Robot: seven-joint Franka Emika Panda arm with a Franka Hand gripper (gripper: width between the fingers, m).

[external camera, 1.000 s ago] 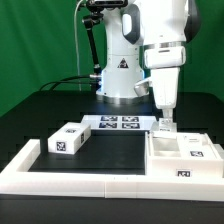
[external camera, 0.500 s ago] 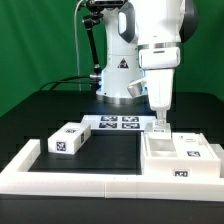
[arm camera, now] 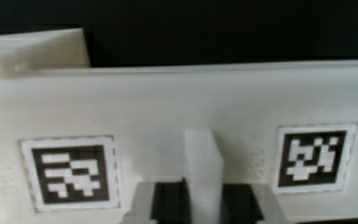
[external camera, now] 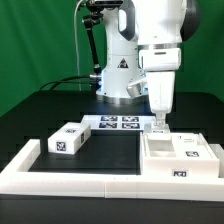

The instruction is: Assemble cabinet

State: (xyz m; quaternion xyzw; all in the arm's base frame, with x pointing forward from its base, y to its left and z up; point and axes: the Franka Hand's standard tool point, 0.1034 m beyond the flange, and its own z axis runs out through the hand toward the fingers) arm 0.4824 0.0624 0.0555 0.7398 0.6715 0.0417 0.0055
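Tool [external camera: 160,124] hangs low with its two fingers [arm camera: 158,205] on each side of a thin white wall of the cabinet [external camera: 181,156], which sits right under it on the black surface [external camera: 110,150], and they squeeze that wall.

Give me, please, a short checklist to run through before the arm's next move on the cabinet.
1. The gripper is over the back edge of the cabinet: ok.
2. The gripper is open or shut: shut on the thin white wall.
3. The gripper is touching the cabinet: ok.
4. The cabinet sits level, not tilted: ok.
5. The loose block lies apart from the arm, on the exterior view's left: ok.
6. The two markers on the cabinet wall show in the wrist view: ok, though blurred.
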